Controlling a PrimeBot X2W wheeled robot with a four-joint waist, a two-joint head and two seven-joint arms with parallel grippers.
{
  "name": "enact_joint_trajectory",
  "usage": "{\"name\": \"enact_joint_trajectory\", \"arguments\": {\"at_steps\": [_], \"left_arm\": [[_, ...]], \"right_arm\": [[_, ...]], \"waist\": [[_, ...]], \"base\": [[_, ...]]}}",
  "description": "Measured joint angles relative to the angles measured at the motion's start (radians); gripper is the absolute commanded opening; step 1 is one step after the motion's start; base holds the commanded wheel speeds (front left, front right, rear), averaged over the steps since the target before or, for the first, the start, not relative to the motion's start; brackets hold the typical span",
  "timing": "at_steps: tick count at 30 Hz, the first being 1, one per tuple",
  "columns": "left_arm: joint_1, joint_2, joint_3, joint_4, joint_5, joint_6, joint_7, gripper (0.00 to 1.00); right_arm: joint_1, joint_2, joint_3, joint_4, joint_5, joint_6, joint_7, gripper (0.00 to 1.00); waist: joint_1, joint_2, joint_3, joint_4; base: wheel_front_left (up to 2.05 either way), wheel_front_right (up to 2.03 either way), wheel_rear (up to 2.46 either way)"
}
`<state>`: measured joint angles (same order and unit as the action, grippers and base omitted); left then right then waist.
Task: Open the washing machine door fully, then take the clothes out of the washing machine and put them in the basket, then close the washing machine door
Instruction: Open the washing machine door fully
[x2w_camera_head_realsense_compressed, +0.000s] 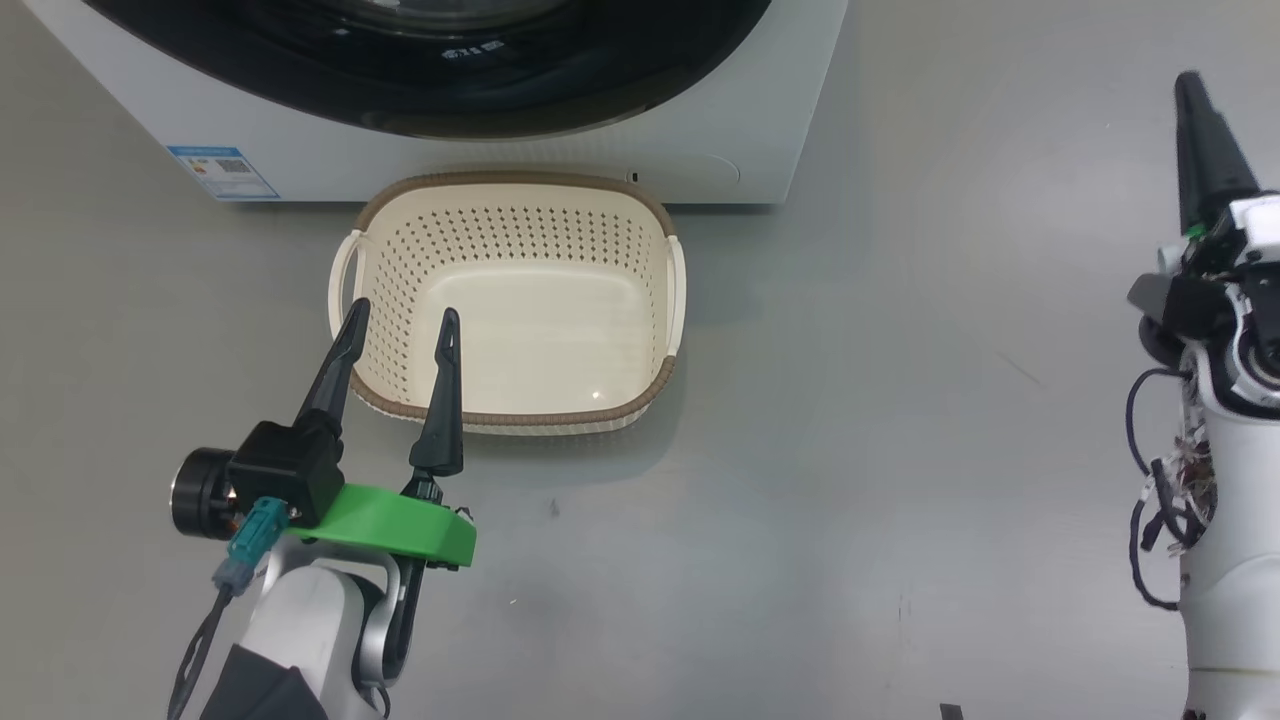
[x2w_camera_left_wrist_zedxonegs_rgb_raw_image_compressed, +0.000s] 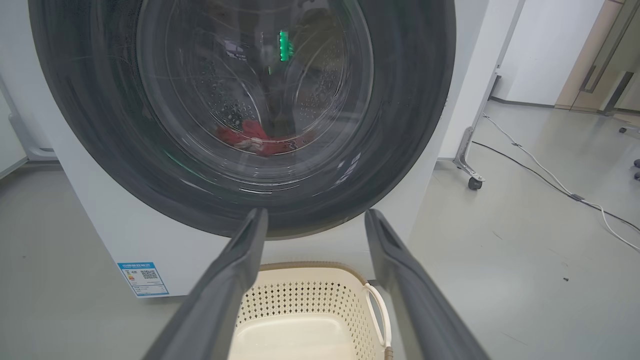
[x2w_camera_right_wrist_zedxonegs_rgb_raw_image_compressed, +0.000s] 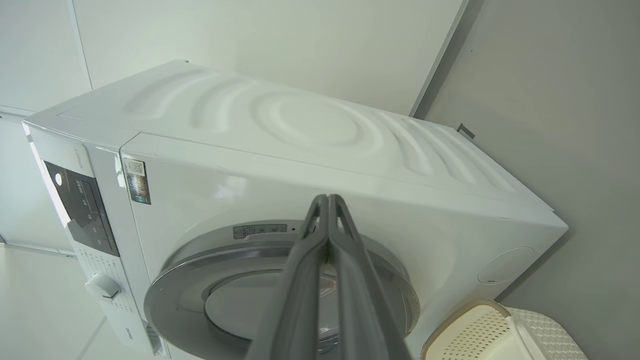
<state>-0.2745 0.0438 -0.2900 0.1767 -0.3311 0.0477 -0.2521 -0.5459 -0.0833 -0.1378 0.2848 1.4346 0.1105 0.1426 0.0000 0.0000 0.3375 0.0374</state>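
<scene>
– Cream plastic, pierced with rows of small diamond holes, with a brown woven-look rim and white loop handles: that is the basket (x2w_camera_head_realsense_compressed: 520, 180). It sits on the smooth grey floor (x2w_camera_head_realsense_compressed: 850, 450), just in front of the washing machine (x2w_camera_head_realsense_compressed: 500, 160).

– And the door?

– The washing machine door (x2w_camera_left_wrist_zedxonegs_rgb_raw_image_compressed: 100, 125) is shut, a wide glossy black ring around a bulging clear glass bowl. Through the glass I make out the clothes (x2w_camera_left_wrist_zedxonegs_rgb_raw_image_compressed: 252, 140), a crumpled red heap at the bottom of the perforated steel drum.

– Your pincers?

– My left pincer (x2w_camera_head_realsense_compressed: 404, 312) stands wide open and grips nothing. Its two long, dark, tapered fingers are spread over the basket's near left corner. My right pincer (x2w_camera_right_wrist_zedxonegs_rgb_raw_image_compressed: 327, 200) is closed and empty, the fingers pressed together into one point, well apart from the basket on the right.

– Anything else on the machine?

– A small blue label (x2w_camera_head_realsense_compressed: 222, 172) low on its flat white front. In my right wrist view, one white panel is pressed with concentric ripples.
</scene>
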Motion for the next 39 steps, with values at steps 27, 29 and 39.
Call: {"name": "enact_joint_trajectory", "arguments": {"at_steps": [27,29,39], "left_arm": [[-0.155,-0.006,-0.134,-0.045,-0.049,0.021,0.000,1.00],[-0.163,-0.006,-0.138,-0.050,-0.056,0.027,0.000,1.00],[-0.183,-0.008,-0.170,-0.056,-0.081,0.037,0.000,1.00]], "right_arm": [[-0.471,-0.144,0.115,0.116,0.047,-0.104,0.292,0.00],[-0.500,-0.145,0.121,0.123,0.046,-0.106,0.303,0.00],[-0.603,-0.154,0.156,0.181,0.027,-0.123,0.334,0.00]], "waist": [[0.0001,0.0000,0.233,0.119],[0.0001,0.0000,0.242,0.130],[0.0001,0.0000,0.272,0.178]], "base": [[0.00,0.00,0.00],[0.00,0.00,0.00],[0.00,0.00,0.00]]}}
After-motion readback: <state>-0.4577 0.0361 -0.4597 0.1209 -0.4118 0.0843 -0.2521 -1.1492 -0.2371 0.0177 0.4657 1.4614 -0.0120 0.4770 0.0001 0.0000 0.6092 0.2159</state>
